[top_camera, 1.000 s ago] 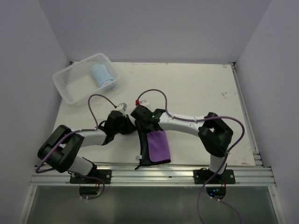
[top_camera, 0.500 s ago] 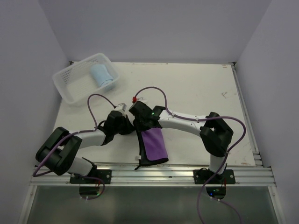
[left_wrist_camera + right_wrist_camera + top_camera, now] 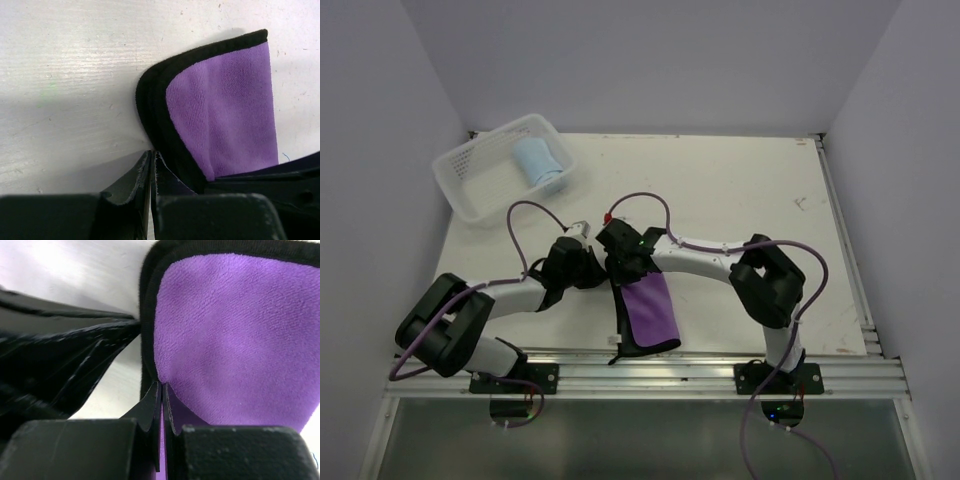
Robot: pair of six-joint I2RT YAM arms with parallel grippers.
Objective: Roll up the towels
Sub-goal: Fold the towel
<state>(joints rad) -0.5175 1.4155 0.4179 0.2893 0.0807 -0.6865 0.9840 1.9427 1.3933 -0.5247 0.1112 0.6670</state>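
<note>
The purple towel (image 3: 652, 312) with its dark grey-black border lies folded lengthwise near the table's front edge, purple face up. My left gripper (image 3: 606, 278) and right gripper (image 3: 623, 282) meet at its far end, side by side. In the left wrist view the left gripper (image 3: 151, 154) is shut at the black hem of the towel (image 3: 225, 110). In the right wrist view the right gripper (image 3: 162, 385) is shut on the fold of the towel (image 3: 235, 330). The light blue towel (image 3: 538, 165) sits rolled in the basket.
The white lattice basket (image 3: 460, 180) stands at the table's back left corner. Purple cables loop above both wrists. A metal rail runs along the table's front edge (image 3: 650, 372), just below the towel's near end.
The right arm's elbow has swung left and slightly back. The purple towel's near end has shifted a little to the left. Both grippers stay shut.
</note>
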